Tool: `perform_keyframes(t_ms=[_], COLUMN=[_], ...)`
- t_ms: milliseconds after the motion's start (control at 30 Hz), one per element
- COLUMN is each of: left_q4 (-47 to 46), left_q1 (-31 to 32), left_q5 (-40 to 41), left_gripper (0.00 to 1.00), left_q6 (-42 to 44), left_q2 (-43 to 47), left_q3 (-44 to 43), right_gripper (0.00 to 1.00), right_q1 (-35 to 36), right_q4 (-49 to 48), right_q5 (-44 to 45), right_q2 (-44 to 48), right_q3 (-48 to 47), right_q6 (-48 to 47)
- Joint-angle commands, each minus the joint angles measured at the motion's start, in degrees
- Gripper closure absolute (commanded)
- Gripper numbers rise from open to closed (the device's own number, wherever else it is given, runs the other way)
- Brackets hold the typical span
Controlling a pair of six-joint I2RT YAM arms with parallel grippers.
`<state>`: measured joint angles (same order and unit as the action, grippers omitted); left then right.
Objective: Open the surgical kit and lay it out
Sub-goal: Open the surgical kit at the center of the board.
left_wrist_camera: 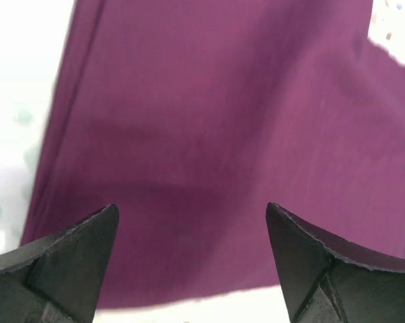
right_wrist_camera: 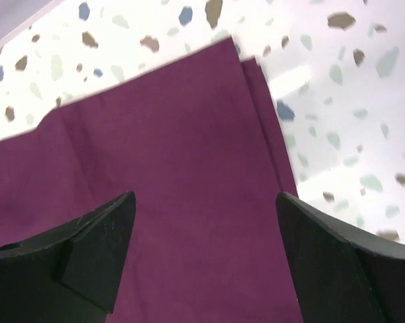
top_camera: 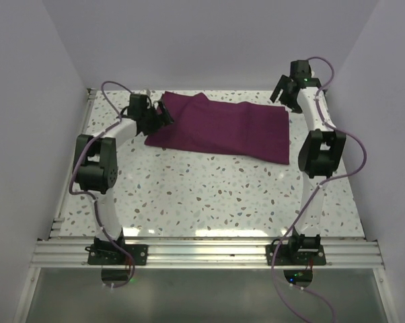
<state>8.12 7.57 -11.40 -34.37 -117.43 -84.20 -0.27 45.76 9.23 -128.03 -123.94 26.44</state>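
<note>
Kit location: You had the cloth wrap [top_camera: 223,128] lying folded and flat on the far half of the speckled table [top_camera: 209,195], stretched between the two arms.
Left tool: Your left gripper [top_camera: 162,112] was at the wrap's left end with its jaws apart. Its wrist view showed the left gripper [left_wrist_camera: 192,212] low over the cloth wrap [left_wrist_camera: 209,121] and clamped on nothing. Whether the tips touched the fabric, you could not tell.
Right tool: Your right gripper [top_camera: 284,94] was raised above the far right corner, jaws apart and empty. The wrist view showed the right gripper [right_wrist_camera: 202,198] looking down on the cloth wrap [right_wrist_camera: 155,161].
Handling: The wrap looked like soft, light, limp fabric. It would likely drape and slide on the smooth table rather than hold a shape, so one pinched layer could drag the rest along.
Where to grip: The folded edges [right_wrist_camera: 260,74] were stacked at the right corner, several layers showing. You would do best to pinch only the topmost edge at a corner and peel it outward, while the other arm pins or lifts the opposite end.
Containers: No steel tray was in view, and no instruments either. The wrap showed no clear bulge, so you could not say what lay inside it.
Caution: If metal pieces were folded inside, a quick lift could spill them, so you should unfold low and slowly.
</note>
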Motion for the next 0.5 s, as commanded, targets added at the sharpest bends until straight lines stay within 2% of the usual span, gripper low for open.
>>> perform_keyframes(t_ms=[0,300,467], left_q4=[-2.05,1.55,3.66], left_q1=[0.07,0.25,0.34], left_q5=[-2.22,-0.73,1.73], left_gripper=[0.06,0.05,0.05], left_q6=[0.79,4.57,6.15], left_q2=[9.74,22.66,26.63], left_q3=[7.00,19.07,22.23], right_gripper=[0.12,0.15,0.16], right_q1=[0.36,0.45,-1.22], right_q4=[2.85,-3.13,-7.42], right_q5=[-3.62,-2.91,2.52], right_q2=[-6.52,-17.86,-19.89], right_q3=[-9.46,-18.26,-19.15], right_q6=[-2.53,-1.39,-0.42])
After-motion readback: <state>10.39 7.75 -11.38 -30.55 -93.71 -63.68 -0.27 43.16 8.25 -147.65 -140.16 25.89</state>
